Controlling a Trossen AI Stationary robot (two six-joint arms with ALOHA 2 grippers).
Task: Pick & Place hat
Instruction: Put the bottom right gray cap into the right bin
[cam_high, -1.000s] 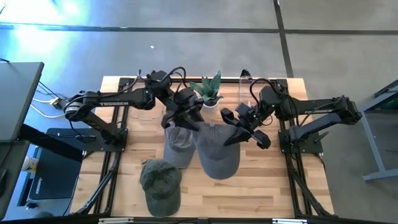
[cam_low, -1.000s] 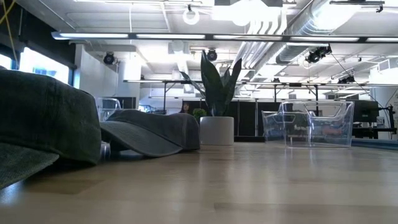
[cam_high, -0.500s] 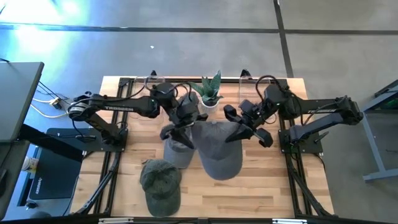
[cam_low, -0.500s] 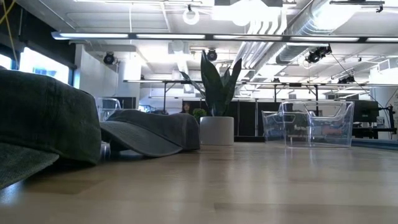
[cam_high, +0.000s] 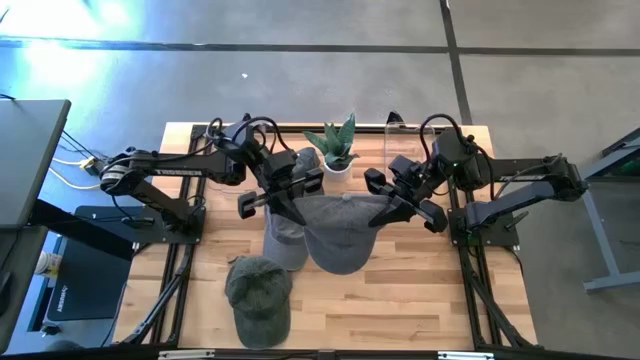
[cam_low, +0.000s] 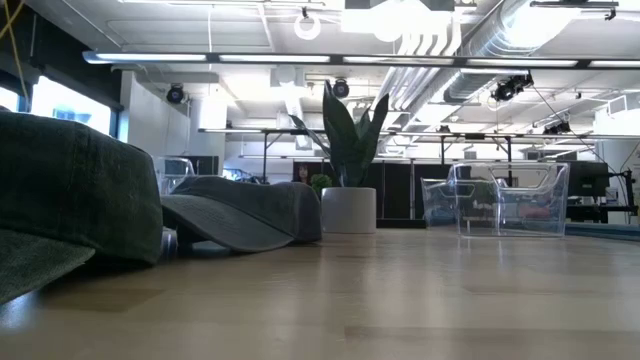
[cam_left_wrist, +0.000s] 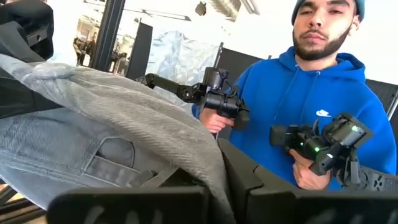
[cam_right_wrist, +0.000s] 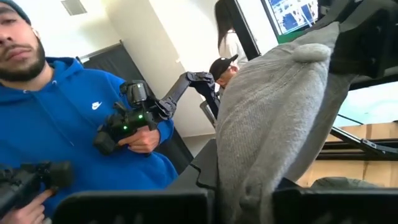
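Observation:
A dark grey hat (cam_high: 338, 238) hangs above the table's middle, stretched between my two grippers. My left gripper (cam_high: 293, 203) is shut on its left side and my right gripper (cam_high: 384, 212) on its right side. The same hat fills the left wrist view (cam_left_wrist: 118, 118) and the right wrist view (cam_right_wrist: 280, 106). A lighter grey hat (cam_high: 283, 243) lies on the table under its left part, also in the low view (cam_low: 240, 212). A green hat (cam_high: 258, 295) rests on its brim near the front edge. My left gripper pinches the hat's lower edge (cam_left_wrist: 206, 163) on its left side between its two fingers. The fingers come about level from the table's left. The hat is clear of the table. My right gripper pinches the hat's edge (cam_right_wrist: 249, 165) on its right side between the two fingers, about level from the table's right. The crown stands up past the fingers, and the cloth spans across to the other gripper.
A potted plant (cam_high: 338, 150) stands at the far edge between the arms. Clear bins sit at the far left (cam_high: 228, 160) and far right (cam_high: 400, 140). A person in a blue hoodie (cam_left_wrist: 311, 106) stands beyond the table, holding hand controllers.
My left gripper has shut on the dark grey hat's left side. The hat, which hung from my right gripper alone toward the near edge, is now drawn up and spread between both grippers, a little higher and farther back.

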